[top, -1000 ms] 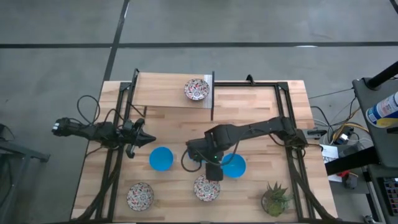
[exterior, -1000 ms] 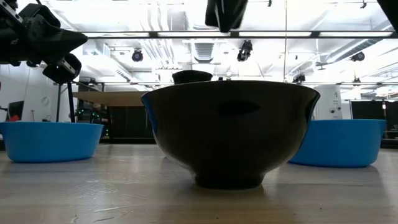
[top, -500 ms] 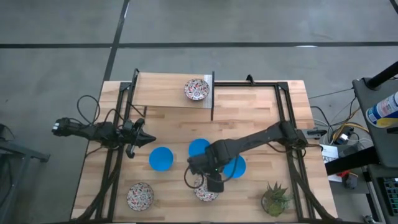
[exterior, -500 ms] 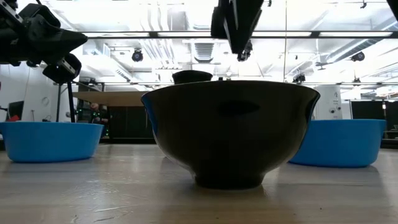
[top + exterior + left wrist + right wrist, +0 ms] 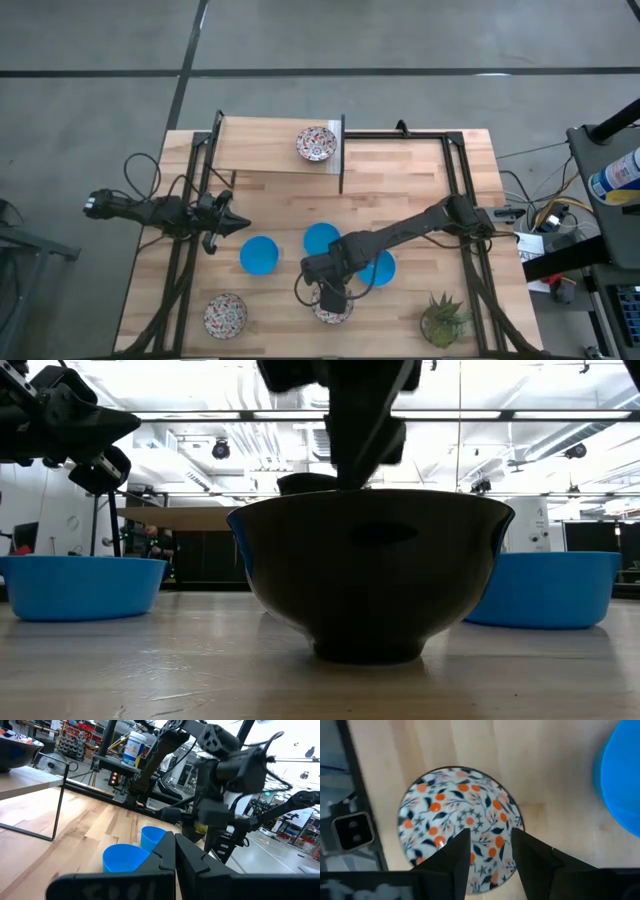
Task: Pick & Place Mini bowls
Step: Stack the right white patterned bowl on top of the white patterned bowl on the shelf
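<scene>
Overhead light even and fairly bright on my bench [image 5: 400, 170]; shadows beneath my arms soft and short. At bench height the ceiling lights [image 5: 330, 435] blow out to white glare, so the near patterned bowl [image 5: 370, 575] reads as a dark silhouette. My right end effector [image 5: 355, 420] above it is motion-smeared there. Left wrist view: windows beyond glare white, my own fingers [image 5: 172, 857] dark, close, soft. Right wrist view: evenly lit, fingers [image 5: 460, 855] blurred.
</scene>
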Robot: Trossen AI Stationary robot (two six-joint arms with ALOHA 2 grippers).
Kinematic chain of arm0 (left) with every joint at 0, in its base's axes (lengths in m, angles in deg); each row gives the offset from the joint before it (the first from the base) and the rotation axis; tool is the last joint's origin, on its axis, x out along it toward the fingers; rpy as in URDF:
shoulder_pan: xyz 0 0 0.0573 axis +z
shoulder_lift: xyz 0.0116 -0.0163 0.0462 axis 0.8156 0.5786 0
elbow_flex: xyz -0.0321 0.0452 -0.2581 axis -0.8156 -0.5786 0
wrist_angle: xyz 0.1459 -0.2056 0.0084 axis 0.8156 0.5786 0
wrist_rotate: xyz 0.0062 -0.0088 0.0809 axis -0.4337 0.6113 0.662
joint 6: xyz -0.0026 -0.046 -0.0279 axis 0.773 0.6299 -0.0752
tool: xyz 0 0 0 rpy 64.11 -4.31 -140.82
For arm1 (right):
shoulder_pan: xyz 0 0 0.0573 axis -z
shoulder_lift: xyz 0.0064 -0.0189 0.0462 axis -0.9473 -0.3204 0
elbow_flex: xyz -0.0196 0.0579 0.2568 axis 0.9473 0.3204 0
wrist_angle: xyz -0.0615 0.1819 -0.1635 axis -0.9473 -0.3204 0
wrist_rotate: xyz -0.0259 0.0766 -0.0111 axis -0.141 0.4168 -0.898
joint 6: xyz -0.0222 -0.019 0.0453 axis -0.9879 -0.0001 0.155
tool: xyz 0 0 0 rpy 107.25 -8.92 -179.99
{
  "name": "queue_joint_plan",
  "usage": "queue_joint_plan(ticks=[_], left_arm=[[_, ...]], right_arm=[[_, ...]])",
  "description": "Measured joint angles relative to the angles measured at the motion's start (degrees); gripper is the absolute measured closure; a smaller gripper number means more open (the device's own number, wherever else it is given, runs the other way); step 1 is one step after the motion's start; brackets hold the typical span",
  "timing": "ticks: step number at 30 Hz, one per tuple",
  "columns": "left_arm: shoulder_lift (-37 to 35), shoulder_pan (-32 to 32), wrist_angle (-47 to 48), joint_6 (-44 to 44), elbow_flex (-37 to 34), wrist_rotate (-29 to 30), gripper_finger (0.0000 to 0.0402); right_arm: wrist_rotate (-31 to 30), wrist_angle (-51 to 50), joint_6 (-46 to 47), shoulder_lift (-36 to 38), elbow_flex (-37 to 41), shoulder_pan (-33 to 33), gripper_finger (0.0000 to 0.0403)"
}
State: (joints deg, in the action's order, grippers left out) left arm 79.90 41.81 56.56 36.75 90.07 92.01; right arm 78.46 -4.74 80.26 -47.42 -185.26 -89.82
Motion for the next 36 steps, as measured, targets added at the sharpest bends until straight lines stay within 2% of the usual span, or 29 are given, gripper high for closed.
queue_joint_plan(ticks=[11, 23, 30, 36], left_arm=[[0.0, 0.0, 0.0, 0.0, 0.0, 0.0, 0.0401], [0.0, 0.0, 0.0, 0.0, 0.0, 0.0, 0.0401], [0.0, 0.0, 0.0, 0.0, 0.0, 0.0, 0.0401], [0.0, 0.0, 0.0, 0.0, 0.0, 0.0, 0.0401]], right_arm=[[-0.2, 1.0, 7.9, 0.0, 6.8, 0.1, 0.0275], [-0.4, 0.7, 8.4, 0.0, 2.0, 0.1, 0.0287], [-7.6, 0.7, 6.7, 0.0, 0.1, 0.2, 0.029], [-7.8, 0.7, 6.4, 0.0, 2.5, 0.4, 0.029]])
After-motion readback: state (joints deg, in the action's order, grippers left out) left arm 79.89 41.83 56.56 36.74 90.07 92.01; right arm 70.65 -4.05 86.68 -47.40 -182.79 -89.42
